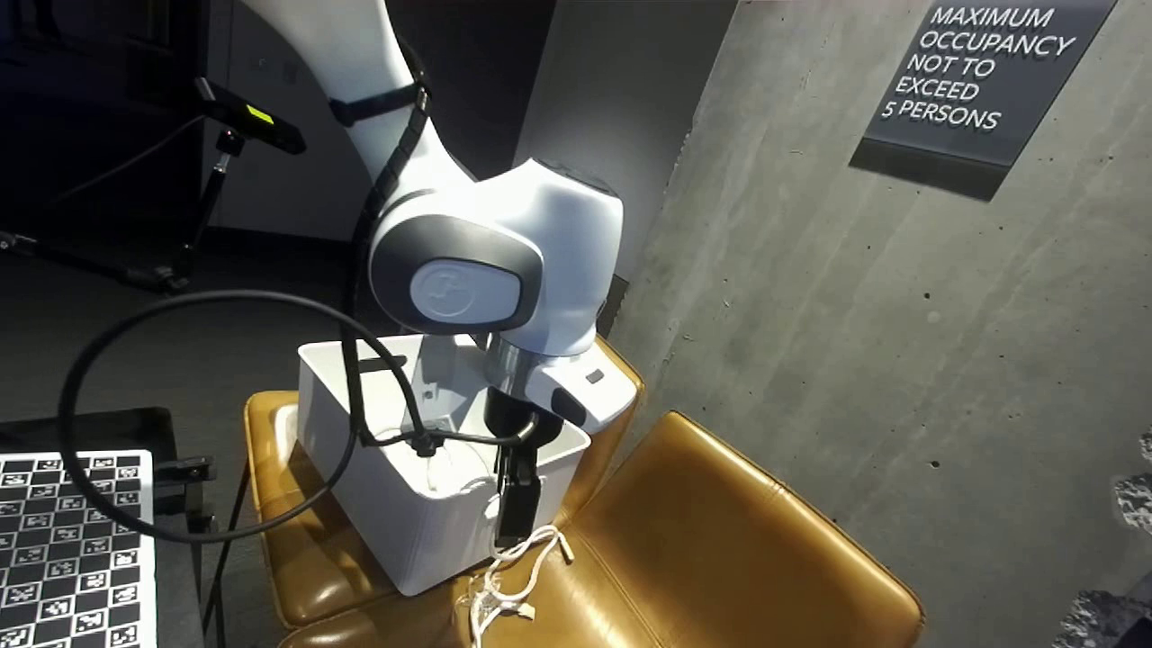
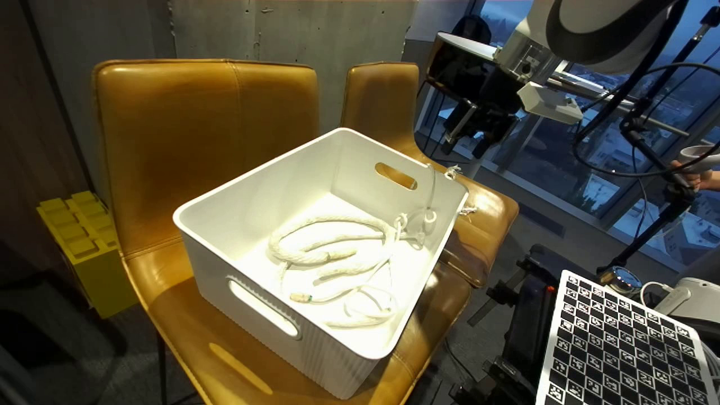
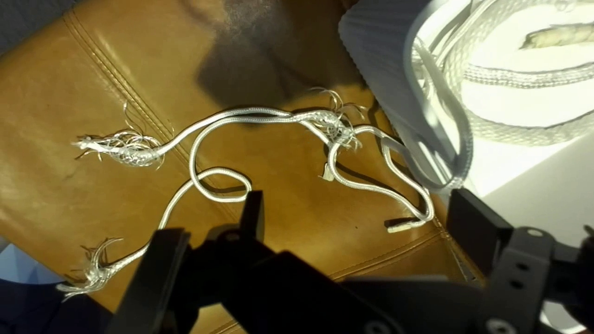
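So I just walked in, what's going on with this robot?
A robot arm has its gripper open and empty above a tan seat, where frayed white cord lies loose. The cord isn't gripped. Near it stands a white bin with thicker rope lying in loops inside.

- On the concrete wall (image 1: 837, 297) in an exterior view, a dark grey sign (image 1: 976, 90) says, in white capital letters: "MAXIMUM OCCUPANCY NOT TO EXCEED 5 PERSONS".
- On the joint cover (image 1: 495, 292) of the robot arm (image 1: 571, 243), there is a faint mark (image 1: 447, 286) — it is too unclear for reading.
- In both exterior views, a checkered board (image 2: 624, 349) carries small code patterns in its white squares.
- On a black device (image 1: 254, 130), the yellow-green patch (image 1: 260, 114) is too small — I cannot read it.
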Controlling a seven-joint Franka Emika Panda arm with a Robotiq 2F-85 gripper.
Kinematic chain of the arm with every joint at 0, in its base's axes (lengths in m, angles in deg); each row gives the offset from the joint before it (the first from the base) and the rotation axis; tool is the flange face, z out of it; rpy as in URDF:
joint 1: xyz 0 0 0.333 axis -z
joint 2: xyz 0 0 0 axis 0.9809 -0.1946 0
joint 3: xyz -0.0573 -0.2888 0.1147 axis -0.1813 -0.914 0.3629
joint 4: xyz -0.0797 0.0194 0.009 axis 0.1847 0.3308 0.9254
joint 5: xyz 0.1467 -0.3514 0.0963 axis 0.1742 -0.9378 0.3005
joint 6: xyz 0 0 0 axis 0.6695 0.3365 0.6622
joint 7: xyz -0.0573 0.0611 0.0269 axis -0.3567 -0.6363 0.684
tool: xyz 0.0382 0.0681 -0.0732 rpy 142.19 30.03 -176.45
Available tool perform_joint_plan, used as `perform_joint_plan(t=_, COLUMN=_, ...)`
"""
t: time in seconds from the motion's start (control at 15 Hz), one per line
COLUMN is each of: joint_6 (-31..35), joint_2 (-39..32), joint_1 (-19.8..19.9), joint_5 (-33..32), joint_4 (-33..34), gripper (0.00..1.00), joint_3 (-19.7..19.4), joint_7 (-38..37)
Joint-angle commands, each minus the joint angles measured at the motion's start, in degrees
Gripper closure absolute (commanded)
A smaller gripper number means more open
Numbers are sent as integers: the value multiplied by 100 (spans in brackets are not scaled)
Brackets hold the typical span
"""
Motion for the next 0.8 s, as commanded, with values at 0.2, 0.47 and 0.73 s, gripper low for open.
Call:
perform_joint_plan(t=0.2, joint_6=39, joint_2=-633, joint_1=306, joint_5=393, joint_4=709, gripper=0, joint_3=54, joint_7=473)
perform_joint_plan(t=0.47, joint_6=34, joint_2=-986, joint_1=433, joint_5=663, joint_4=1134, gripper=0, joint_3=137, joint_7=505)
perform_joint_plan(t=0.73, joint_6=205, joint_2=-1355, joint_1=477, joint_5=941, joint_4=1468, gripper=0, joint_3=217, joint_7=404)
